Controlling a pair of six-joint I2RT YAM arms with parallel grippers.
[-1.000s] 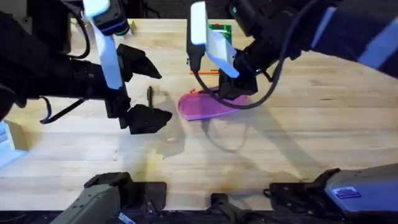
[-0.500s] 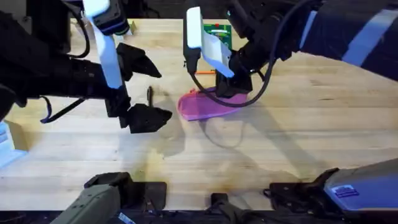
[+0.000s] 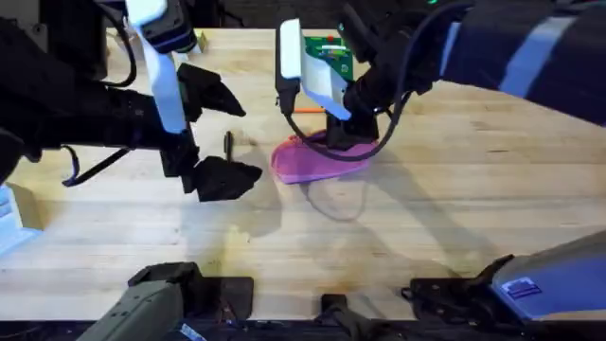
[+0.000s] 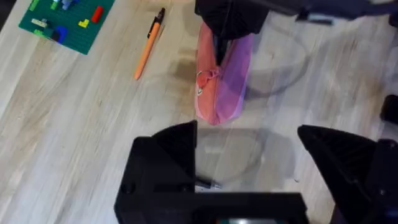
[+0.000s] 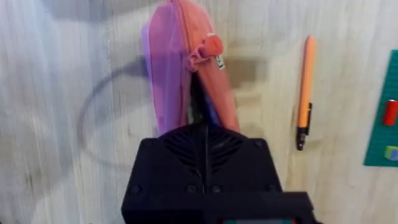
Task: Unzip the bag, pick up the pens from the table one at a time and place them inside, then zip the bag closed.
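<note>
The pink bag (image 3: 317, 161) lay on the wooden worktop (image 3: 492, 180), a little right of centre in the overhead view, its zip partly parted so that the dark inside showed along the open side. The right claw (image 3: 348, 133) was pressed down at the bag's upper right end, its black fingers clenched together inside the opening in the right wrist view, though whether they pinched cloth or the zip could not be told. An orange pen (image 3: 311, 110) with a black end lay just above the bag, apart from it, beside a green board (image 3: 331, 59) with small pieces near the top edge. The left claw (image 3: 220, 133) hovered left of the bag, released, its fingers spread wide, with a dark pen (image 3: 228, 145) lying on the worktop between them.
</note>
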